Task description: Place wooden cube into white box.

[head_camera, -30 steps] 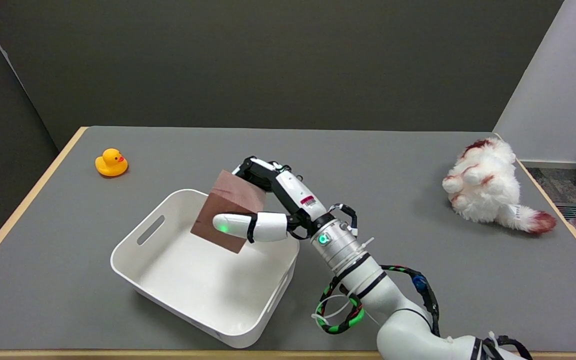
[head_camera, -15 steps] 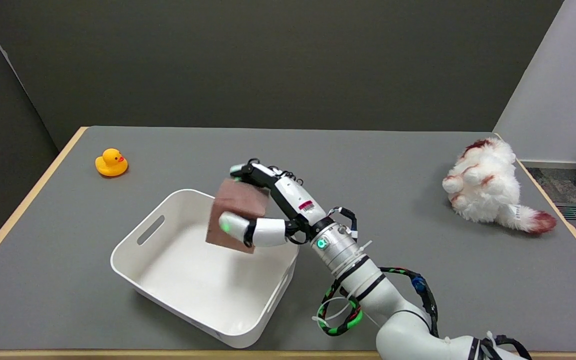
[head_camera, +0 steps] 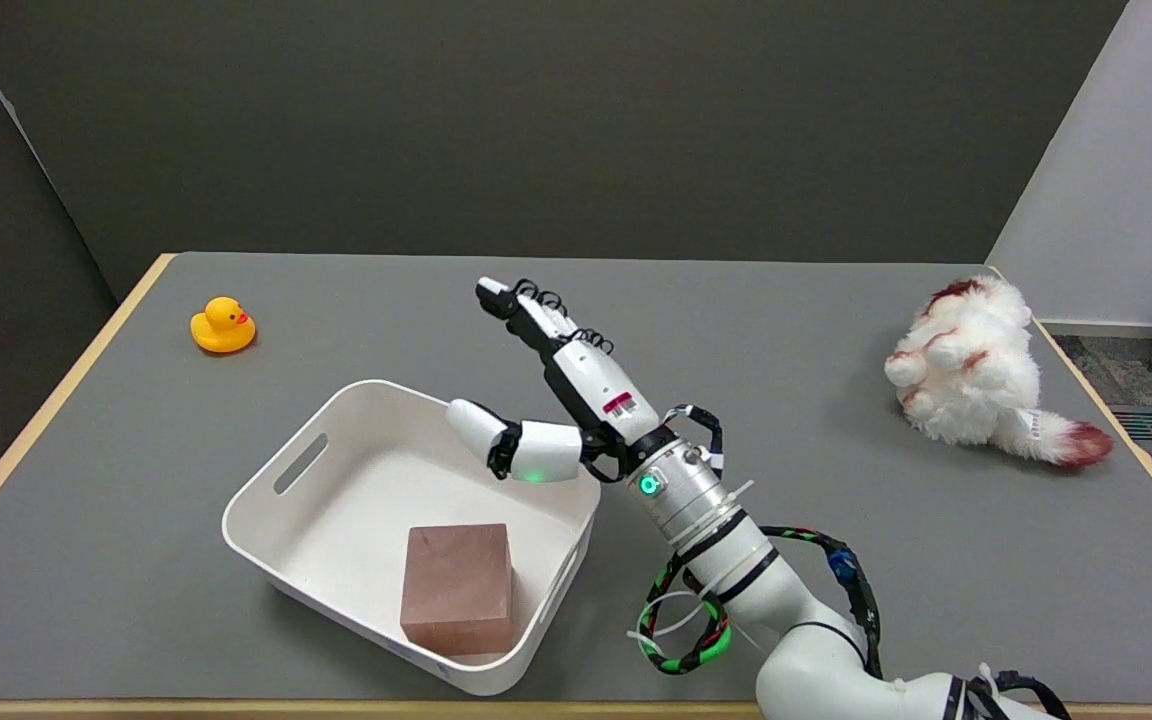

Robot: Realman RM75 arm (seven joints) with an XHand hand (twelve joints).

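The wooden cube, reddish brown, lies inside the white box against its near right wall. Above the box's right rim my right hand hangs in the air with its fingers stretched out and apart, the thumb over the box. It holds nothing and does not touch the cube.
A yellow rubber duck sits at the far left of the grey table. A white and reddish plush toy lies at the far right near the table's edge. The box has a handle slot in its left wall.
The hand opened and let go of the cube, which dropped into the box and came to rest at its near right side. The fingers straightened up and away.
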